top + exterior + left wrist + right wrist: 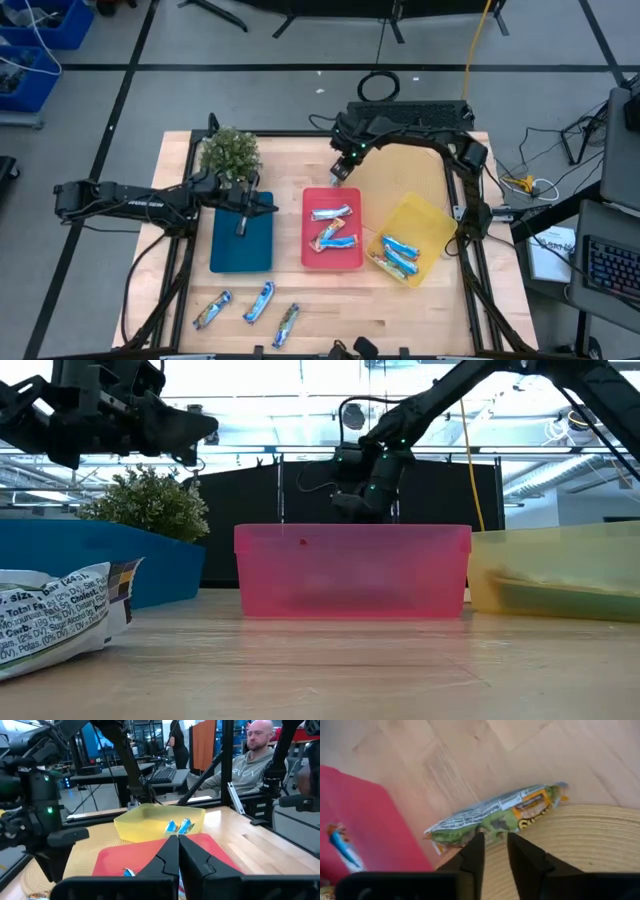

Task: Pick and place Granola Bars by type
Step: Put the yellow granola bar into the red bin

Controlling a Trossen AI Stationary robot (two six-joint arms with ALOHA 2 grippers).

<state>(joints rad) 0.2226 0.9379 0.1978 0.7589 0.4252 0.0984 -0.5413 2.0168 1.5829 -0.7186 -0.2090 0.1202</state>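
Note:
A green-and-orange wrapped granola bar (pixel 495 817) lies flat on the wood, one end on the edge of a round woven mat (pixel 575 845). My right gripper (pixel 494 840) hangs just over it beyond the red tray's far edge (pixel 345 168), fingers a little apart; I cannot tell whether they touch it. Blue-silver bars lie in the red tray (pixel 352 262) and the yellow tray (pixel 425 215). Three more bars (pixel 260 300) lie on the table near its near edge. My left gripper (pixel 178 842) is shut and empty above the blue tray (pixel 225 255).
A small green plant (pixel 230 152) stands at the far left corner behind the blue tray. One wrapped bar (pixel 55 615) lies close to the low camera. A person (pixel 252 760) sits beyond the table's right side. Bare wood shows along the near edge to the right.

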